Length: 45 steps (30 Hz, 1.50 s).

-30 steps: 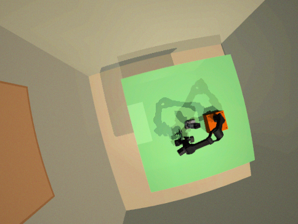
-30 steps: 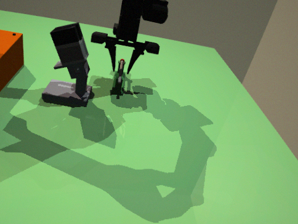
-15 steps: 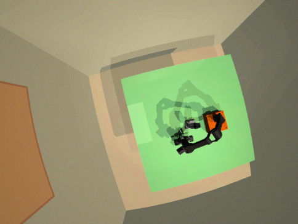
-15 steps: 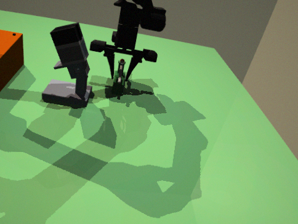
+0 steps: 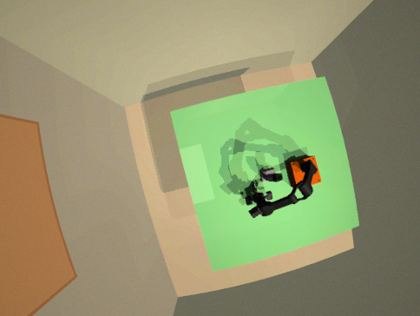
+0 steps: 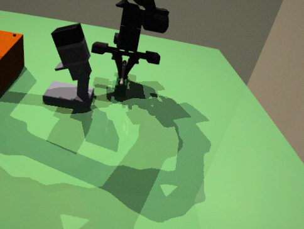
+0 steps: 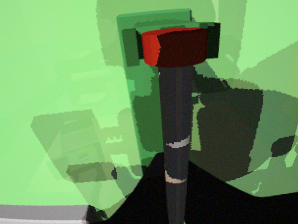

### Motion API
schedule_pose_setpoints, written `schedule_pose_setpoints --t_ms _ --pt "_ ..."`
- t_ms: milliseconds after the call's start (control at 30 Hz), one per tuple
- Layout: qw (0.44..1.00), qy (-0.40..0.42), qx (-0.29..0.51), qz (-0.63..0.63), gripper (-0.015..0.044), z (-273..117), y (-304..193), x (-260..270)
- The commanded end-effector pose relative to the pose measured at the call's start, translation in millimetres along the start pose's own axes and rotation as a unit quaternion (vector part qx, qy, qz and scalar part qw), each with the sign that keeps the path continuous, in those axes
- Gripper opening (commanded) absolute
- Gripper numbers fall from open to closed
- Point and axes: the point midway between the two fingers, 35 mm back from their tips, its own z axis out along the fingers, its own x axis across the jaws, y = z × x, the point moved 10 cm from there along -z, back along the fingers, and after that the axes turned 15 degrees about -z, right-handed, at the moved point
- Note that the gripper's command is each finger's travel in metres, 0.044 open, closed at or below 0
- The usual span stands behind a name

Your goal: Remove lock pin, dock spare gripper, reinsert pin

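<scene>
While the pin [image 6: 122,74] [image 7: 175,110] tilts, its head [image 6: 124,62] [image 7: 175,48] sits uppermost.

Our arm [image 5: 284,202] [image 6: 129,33] bends across the desk [image 5: 304,226] [image 6: 251,173] [image 7: 40,150], well inside its corners; our gripper [image 5: 252,189] [image 6: 124,78] [image 7: 165,159] points steeply down, its fingers drawn nearly together.

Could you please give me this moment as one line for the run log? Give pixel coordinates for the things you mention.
end effector [image 5: 252,189] [image 6: 123,78] [image 7: 165,159]: shut on red-headed pin [image 6: 124,70] [image 7: 175,110] | pin head: at green holder [image 7: 126,31] | grey base [image 6: 59,90]: apart from pin
</scene>
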Motion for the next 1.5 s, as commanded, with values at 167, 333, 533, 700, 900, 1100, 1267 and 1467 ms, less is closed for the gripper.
schedule_pose_setpoints --t_ms 167,333,533,700,900,1100,1267,1467 --pt "1.000 -0.001 0.003 -0.002 0.0000 -10 -2 0" --pt "1.000 -0.001 0.003 -0.002 0.0000 -31 -8 1" --pt "1.000 -0.001 0.003 -0.002 0.0000 -57 -14 3" --pt "1.000 -0.001 0.003 -0.002 0.0000 -68 -17 5" --pt "1.000 0.000 0.001 -0.005 0.0000 -61 -15 4" --pt "1.000 0.001 0.001 0.002 0.0006 -61 -16 4" --pt "1.000 0.002 0.000 0.003 0.0000 -66 -10 16" --pt "1.000 0.003 -0.001 0.004 0.0000 -72 -4 33"
